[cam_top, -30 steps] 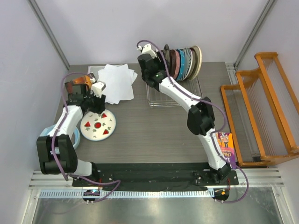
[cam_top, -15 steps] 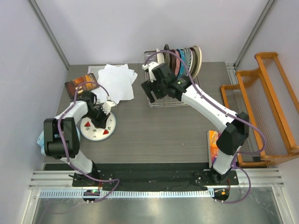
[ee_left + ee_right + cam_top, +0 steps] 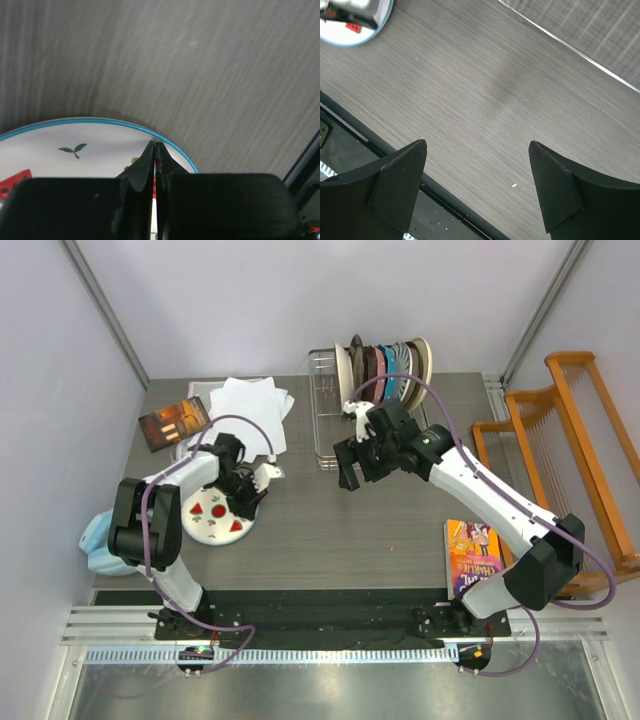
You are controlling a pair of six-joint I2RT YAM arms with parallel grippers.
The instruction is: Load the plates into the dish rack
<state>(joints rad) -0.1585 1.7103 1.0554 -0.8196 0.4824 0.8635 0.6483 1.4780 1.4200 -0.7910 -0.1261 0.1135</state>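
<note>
A white plate (image 3: 212, 522) with red fruit and a thin blue rim lies flat on the table at the left. My left gripper (image 3: 251, 498) is shut just over its right edge. In the left wrist view the closed fingertips (image 3: 154, 146) meet above the blue rim of the plate (image 3: 75, 137), with nothing seen between them. My right gripper (image 3: 347, 478) hangs open over bare table in front of the silver dish rack (image 3: 325, 435). Several plates (image 3: 388, 365) stand upright in the rack. The right wrist view shows the open gripper (image 3: 477, 145), the plate (image 3: 347, 30) at top left and the rack's edge (image 3: 600, 37).
White paper sheets (image 3: 250, 412) and a dark booklet (image 3: 175, 422) lie at the back left. A blue cloth (image 3: 95, 537) sits by the left arm. A colourful book (image 3: 475, 552) lies near the right base. An orange wooden rack (image 3: 565, 470) stands at the right.
My left gripper has moved right to the plate's right edge and shut. My right arm has drawn back from the rack toward the table's middle with its jaws open wider.
</note>
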